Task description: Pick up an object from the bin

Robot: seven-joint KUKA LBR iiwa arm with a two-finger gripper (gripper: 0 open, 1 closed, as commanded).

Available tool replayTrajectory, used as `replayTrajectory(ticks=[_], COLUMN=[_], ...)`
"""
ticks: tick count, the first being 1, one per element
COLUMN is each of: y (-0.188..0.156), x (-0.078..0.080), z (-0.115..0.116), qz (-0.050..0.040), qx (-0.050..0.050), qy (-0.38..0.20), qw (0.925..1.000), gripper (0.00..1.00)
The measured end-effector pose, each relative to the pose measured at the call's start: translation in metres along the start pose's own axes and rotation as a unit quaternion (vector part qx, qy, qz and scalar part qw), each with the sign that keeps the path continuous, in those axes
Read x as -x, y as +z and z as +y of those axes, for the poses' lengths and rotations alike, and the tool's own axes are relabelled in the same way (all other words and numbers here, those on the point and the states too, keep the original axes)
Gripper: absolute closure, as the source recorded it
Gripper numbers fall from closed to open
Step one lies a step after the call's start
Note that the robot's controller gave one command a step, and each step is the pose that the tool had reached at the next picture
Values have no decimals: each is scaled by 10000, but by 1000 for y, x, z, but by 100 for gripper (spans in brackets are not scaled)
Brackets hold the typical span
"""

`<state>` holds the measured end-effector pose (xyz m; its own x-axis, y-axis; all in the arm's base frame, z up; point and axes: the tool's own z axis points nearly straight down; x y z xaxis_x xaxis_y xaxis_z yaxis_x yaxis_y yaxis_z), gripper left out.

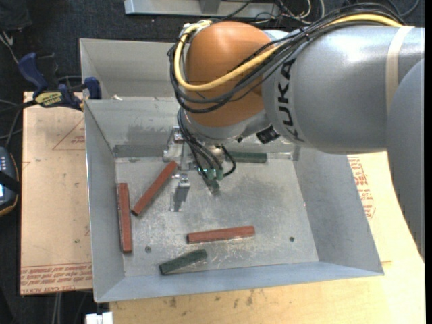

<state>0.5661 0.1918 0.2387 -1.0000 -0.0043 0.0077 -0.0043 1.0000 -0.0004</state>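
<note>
**Step in hand: positioning over a thing before the grasp.**

The gripper (196, 196) hangs low over the middle of the bin (101, 181), slightly toward 11 o'clock. Its fingers (179, 193) stand apart, and between them is bare bin floor; they hold nothing.

The nearest thing is a red-brown bar (154, 189) lying flat, just beside the gripper at its 9 o'clock. Its long axis runs diagonally, the low end pointing to about 7 o'clock and the high end to about 1 o'clock. The high end lies close against the nearer finger; whether the two touch cannot be told.

If this bar is taken, the following is judged good practice:

- Shift the gripper toward 9 o'clock until it is centred on the bar's mid-length, not its end.
- Turn the wrist so the closing line crosses the short axis — roughly from 10 o'clock to 4 o'clock.
- Descend with one finger on each side; a tip landing on the bar would pin or skid it.

Other things lie well apart:

- a second red-brown bar (124, 218) at 8 o'clock
- a third red-brown bar (221, 234) at 5 o'clock
- a dark green bar (182, 262) at 6 o'clock
- another green bar (248, 157) at 2 o'clock, partly hidden by the arm
</note>
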Motion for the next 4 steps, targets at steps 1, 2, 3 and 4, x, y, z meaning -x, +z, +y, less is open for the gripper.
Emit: replayTrajectory(ticks=[1,2,3,4], y=[-3,-9,36,106], x=[1,1,-10,-41], z=[-1,-6,-37,-62], qz=[-23,-51,-77,-53], qx=[5,5,3,1], qy=[11,-1199,-1955,-1989], qw=[10000,9928,9807,9800], gripper=[0,0,0,0])
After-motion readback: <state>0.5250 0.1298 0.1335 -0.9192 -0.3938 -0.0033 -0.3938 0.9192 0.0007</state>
